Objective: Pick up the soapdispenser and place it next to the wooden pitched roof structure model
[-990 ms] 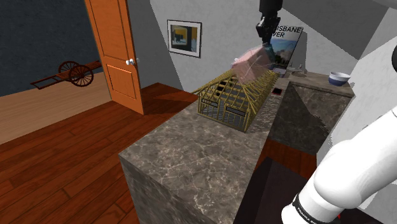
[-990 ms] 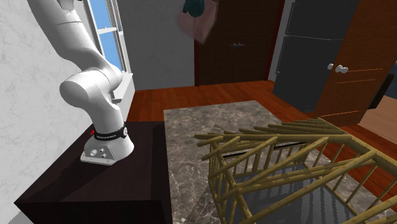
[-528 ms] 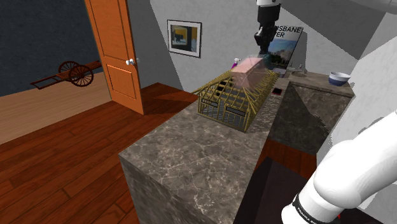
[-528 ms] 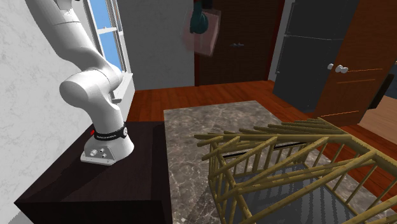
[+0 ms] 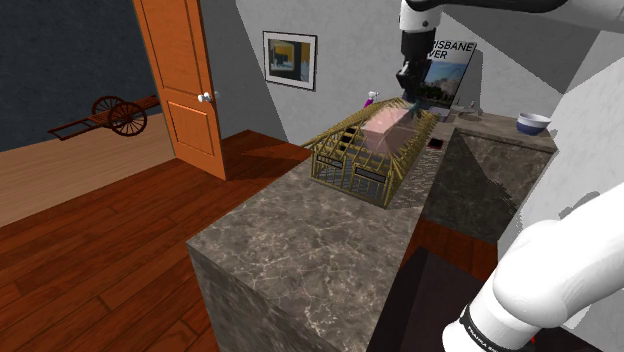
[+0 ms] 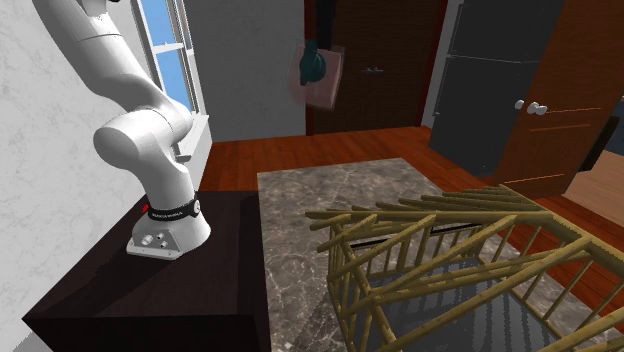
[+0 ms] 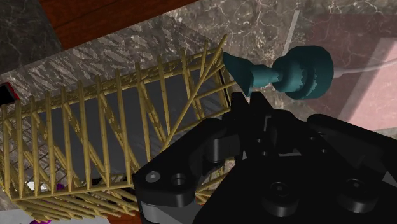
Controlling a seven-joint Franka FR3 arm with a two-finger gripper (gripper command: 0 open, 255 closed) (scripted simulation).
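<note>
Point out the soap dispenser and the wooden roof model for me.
soap dispenser [image 6: 330, 86]: second exterior view, on its pink body.
wooden roof model [image 5: 350, 170]: shoulder view, on its near end frame.

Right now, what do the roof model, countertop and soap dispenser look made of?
Roof model: thin tan sticks, wood-like, matt. Countertop: grey-brown veined stone look, marble perhaps. Soap dispenser: translucent pink body, plastic or glass; opaque teal pump, likely plastic.

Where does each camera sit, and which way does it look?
Shoulder view: beside the stand, looking along the counter to the roof model; arm at lower right.
Second exterior view: past the roof model, looking back at the arm.
Wrist view: on the hand, above the roof model; gripper shows.
All share roof model and dispenser.
</note>
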